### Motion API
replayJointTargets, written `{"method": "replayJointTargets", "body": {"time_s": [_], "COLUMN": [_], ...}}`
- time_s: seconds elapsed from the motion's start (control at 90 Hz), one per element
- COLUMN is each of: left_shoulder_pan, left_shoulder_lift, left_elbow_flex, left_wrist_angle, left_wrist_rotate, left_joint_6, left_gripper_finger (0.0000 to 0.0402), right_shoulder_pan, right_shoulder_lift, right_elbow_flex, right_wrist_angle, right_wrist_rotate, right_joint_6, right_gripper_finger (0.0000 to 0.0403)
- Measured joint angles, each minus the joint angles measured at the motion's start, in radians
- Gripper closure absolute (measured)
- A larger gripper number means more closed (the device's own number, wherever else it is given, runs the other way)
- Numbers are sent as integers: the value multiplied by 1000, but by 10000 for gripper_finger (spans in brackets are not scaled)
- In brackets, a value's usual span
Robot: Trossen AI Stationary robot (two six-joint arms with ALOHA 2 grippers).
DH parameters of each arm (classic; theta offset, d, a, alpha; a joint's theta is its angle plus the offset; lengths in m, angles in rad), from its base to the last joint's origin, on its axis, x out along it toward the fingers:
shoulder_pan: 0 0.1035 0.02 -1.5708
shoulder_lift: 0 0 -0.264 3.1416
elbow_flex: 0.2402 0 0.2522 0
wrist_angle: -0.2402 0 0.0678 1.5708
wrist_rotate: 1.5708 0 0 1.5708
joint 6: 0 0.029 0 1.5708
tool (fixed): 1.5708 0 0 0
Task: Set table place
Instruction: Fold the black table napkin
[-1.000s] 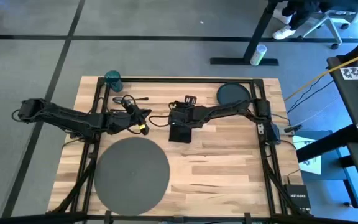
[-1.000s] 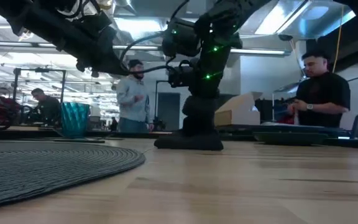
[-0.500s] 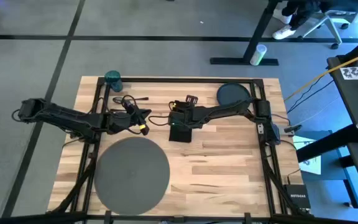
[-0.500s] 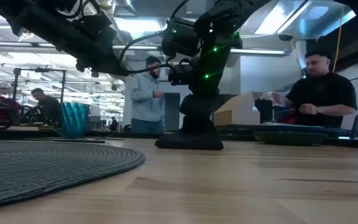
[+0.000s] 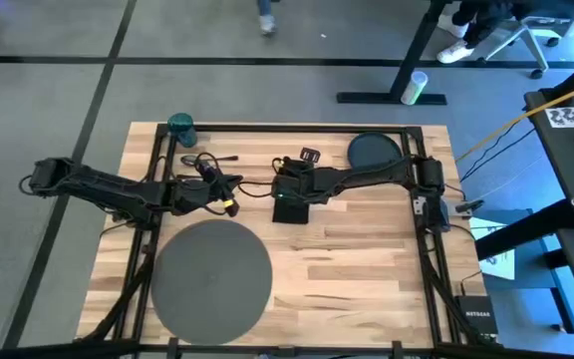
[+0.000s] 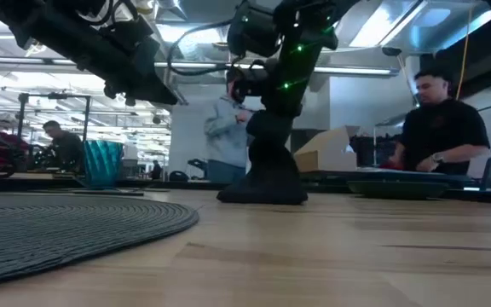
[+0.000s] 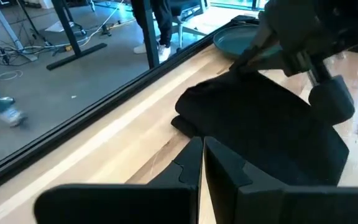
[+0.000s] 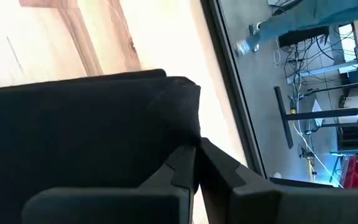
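While the right gripper (image 5: pixel 289 191) pinched the black napkin (image 5: pixel 289 207) near the middle of the counter (image 5: pixel 367 259), its fingers (image 8: pixel 185 168) were drawn almost together on a fold of the cloth, part of which stood lifted while the lower part rested on the wood. The likeliest trouble was the fold slipping out, since the hold looked to be on a thin edge only; a quick lift or sideways pull might have left the napkin crumpled or dropped short of the grey mat (image 5: pixel 210 277). The left gripper (image 5: pixel 229 195) hung just beside the napkin, its fingers (image 7: pixel 188 165) nearly closed with nothing between them, and the two arms were close enough that a careless swing could have made them collide. Dragging the cloth toward the mat could also have swept it into the fork and spoon (image 5: pixel 212 160) lying near the far rail. The teal cup (image 5: pixel 181 126) stood at the far left corner and the dark plate (image 5: pixel 373 151) at the far right, both well apart from the mat.
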Motion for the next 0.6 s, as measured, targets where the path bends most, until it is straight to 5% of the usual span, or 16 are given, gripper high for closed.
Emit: {"method": "replayJointTargets", "body": {"time_s": [0.233,0.6], "left_shoulder_pan": [0,0], "left_shoulder_lift": [0,0], "left_elbow_flex": [0,0], "left_wrist_angle": [2,1], "left_wrist_rotate": [0,0], "left_joint_6": [0,-7], "left_gripper_finger": [402,402], "right_shoulder_pan": [-9,-16], "right_shoulder_lift": [-2,-2], "right_elbow_flex": [0,0], "right_wrist_angle": [-12,-55], "right_wrist_rotate": [-51,-38], "right_joint_6": [31,51], "right_gripper_finger": [384,249]}}
